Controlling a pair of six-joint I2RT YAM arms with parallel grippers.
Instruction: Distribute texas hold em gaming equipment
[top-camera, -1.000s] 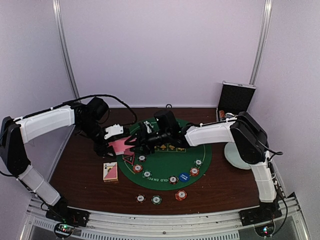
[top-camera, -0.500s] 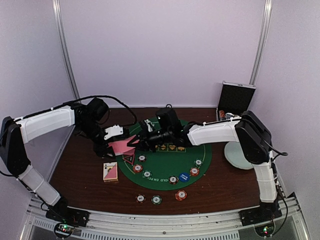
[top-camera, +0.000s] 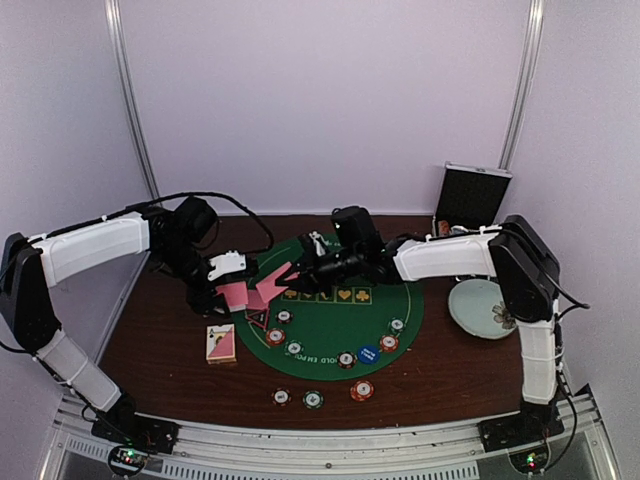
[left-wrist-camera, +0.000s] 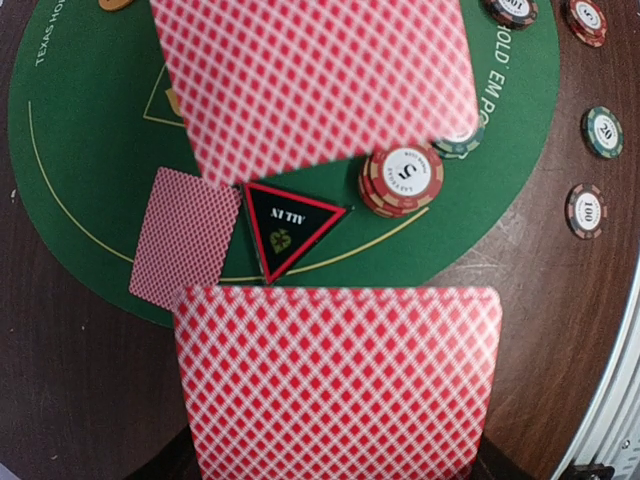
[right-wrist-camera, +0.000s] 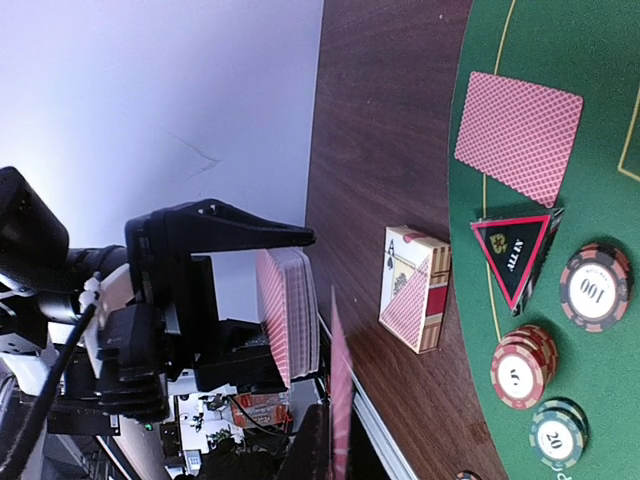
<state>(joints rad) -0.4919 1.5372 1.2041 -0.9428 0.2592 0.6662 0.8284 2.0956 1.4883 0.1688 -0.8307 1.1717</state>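
Cards are the action here: the left hand (top-camera: 225, 288) is clenched on the deck (left-wrist-camera: 335, 380), holding it up over the left edge of the green mat (top-camera: 330, 322). The right hand (top-camera: 296, 272) is pinched shut on a single card (left-wrist-camera: 310, 75), back side up, just beside the deck but apart from it. Progress-wise I'd call it early-to-middle. A face-down card (left-wrist-camera: 187, 250) lies on the mat next to the triangle marker (left-wrist-camera: 290, 222). The chips (top-camera: 346, 359) sit in a loose arc along the near rim of the mat, with the blue disc (top-camera: 368, 354) among them. Three more chips (top-camera: 313, 399) are out on the bare table (top-camera: 160, 340) in front. The card box (top-camera: 221, 343) sits on the table left of the mat. So the chips look mostly handed out, but dealing has barely begun, judging by how fat that deck is. My guess is the pinched card needs a spot on the mat next, then plenty more after it.
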